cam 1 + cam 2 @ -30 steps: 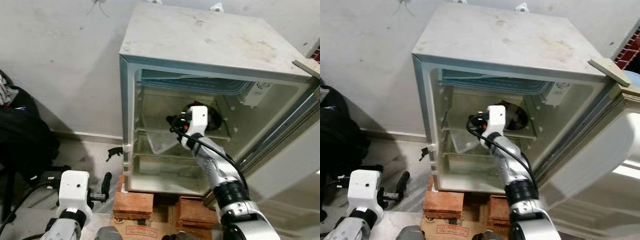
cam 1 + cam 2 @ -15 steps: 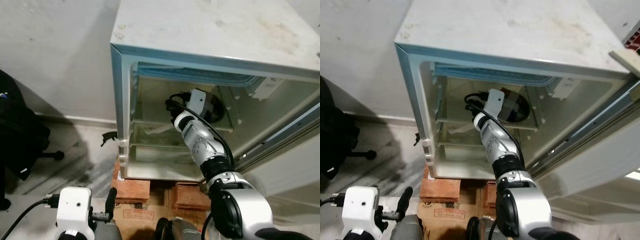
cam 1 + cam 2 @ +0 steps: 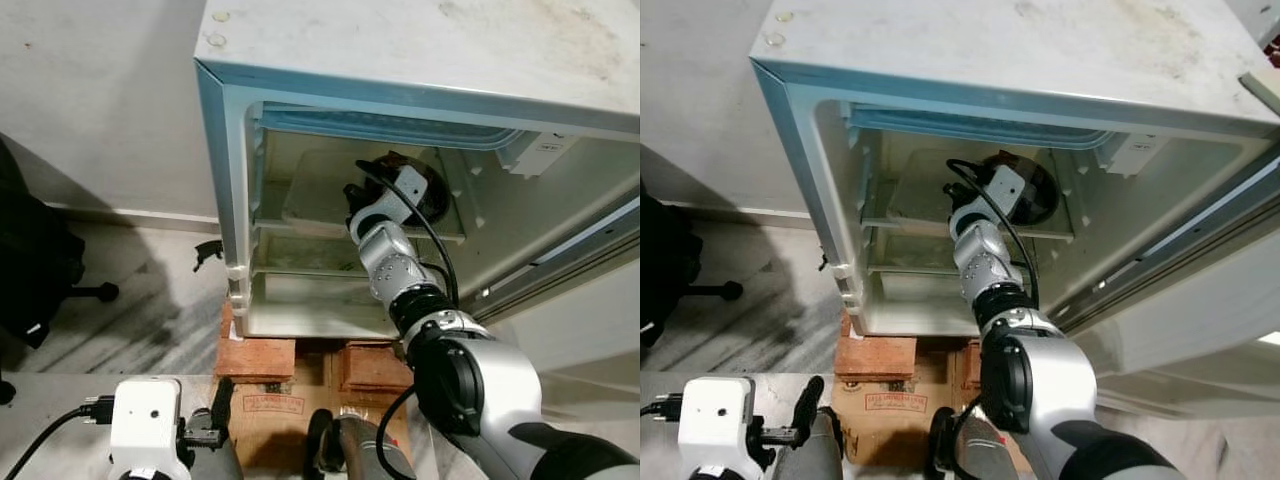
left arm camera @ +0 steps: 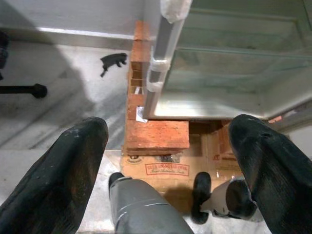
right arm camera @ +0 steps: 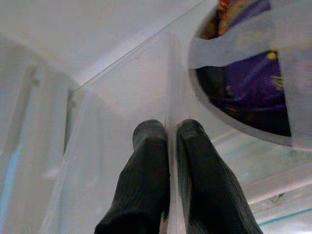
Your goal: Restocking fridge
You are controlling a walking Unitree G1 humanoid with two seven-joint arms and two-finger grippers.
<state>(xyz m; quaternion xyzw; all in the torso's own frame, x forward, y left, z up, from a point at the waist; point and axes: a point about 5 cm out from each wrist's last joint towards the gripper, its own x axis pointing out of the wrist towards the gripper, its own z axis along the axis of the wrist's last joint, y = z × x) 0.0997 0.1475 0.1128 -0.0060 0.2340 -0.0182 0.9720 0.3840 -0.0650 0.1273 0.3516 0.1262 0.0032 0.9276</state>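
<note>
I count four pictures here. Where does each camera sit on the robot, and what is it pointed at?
Left eye view: on the head, looking down at the open fridge; the right arm reaches onto its upper shelf.
Right eye view: its twin beside it, same fridge and arm, slightly shifted.
Left wrist view: on the left arm, held low, looking past the open left pincer at the bricks under the fridge.
Right wrist view: inside the fridge, along the right pincer, shut on a clear tray's edge.
The bricks appear in the eye views too.
</note>
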